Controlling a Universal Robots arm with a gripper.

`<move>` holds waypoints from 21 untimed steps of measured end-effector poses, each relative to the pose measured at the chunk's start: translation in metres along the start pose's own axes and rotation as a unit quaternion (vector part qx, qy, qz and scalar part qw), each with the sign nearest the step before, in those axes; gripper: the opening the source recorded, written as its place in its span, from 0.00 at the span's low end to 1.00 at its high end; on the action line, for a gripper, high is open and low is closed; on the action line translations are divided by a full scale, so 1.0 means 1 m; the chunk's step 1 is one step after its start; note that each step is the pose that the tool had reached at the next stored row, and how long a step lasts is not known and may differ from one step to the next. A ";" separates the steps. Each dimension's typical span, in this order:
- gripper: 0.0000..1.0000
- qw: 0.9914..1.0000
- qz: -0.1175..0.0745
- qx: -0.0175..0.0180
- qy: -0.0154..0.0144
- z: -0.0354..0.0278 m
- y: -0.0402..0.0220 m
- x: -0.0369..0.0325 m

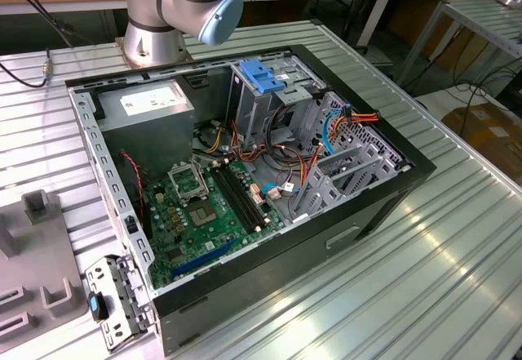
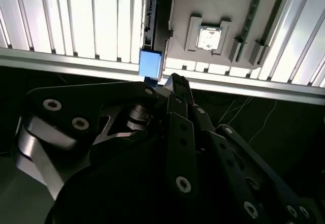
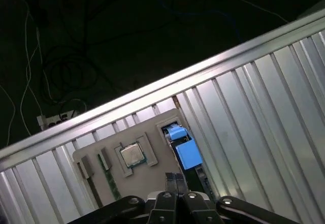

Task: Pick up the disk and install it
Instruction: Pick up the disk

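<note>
The disk (image 3: 189,154) stands on edge in a slot beside a grey fixture plate (image 3: 152,132); a blue plastic end and a thin dark body show. In the second wrist view the disk (image 2: 151,64) shows the same blue end, with its dark edge running away from it. In the exterior view the disk (image 1: 114,299) is out of sight. My gripper (image 3: 175,177) hangs above the blue end, apart from it. The gripper (image 2: 176,81) is shut, fingertips together, with nothing between them.
An open computer case (image 1: 383,205) lies on the ribbed metal table (image 1: 424,278), with a motherboard, cables, a grey power-supply box (image 1: 151,103) and a drive cage with a blue handle (image 1: 263,78). The fixture plate holds a processor chip (image 3: 133,154) and memory sticks (image 3: 104,159). The table edge (image 2: 76,61) runs close by.
</note>
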State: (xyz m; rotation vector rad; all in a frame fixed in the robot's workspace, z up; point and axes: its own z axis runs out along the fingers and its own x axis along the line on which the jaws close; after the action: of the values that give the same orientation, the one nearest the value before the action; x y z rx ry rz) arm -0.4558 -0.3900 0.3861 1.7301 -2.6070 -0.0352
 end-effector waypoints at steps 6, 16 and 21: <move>0.11 0.999 -0.045 0.000 0.001 0.0001 0.0000 0.0000; 0.11 0.997 -0.075 0.000 0.002 0.0001 0.0000 0.0000; 0.17 0.997 -0.079 0.000 0.002 0.0001 0.0000 0.0000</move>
State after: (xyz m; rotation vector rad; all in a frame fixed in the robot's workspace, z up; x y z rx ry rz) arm -0.4558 -0.3900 0.3860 1.9289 -2.4618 -0.0331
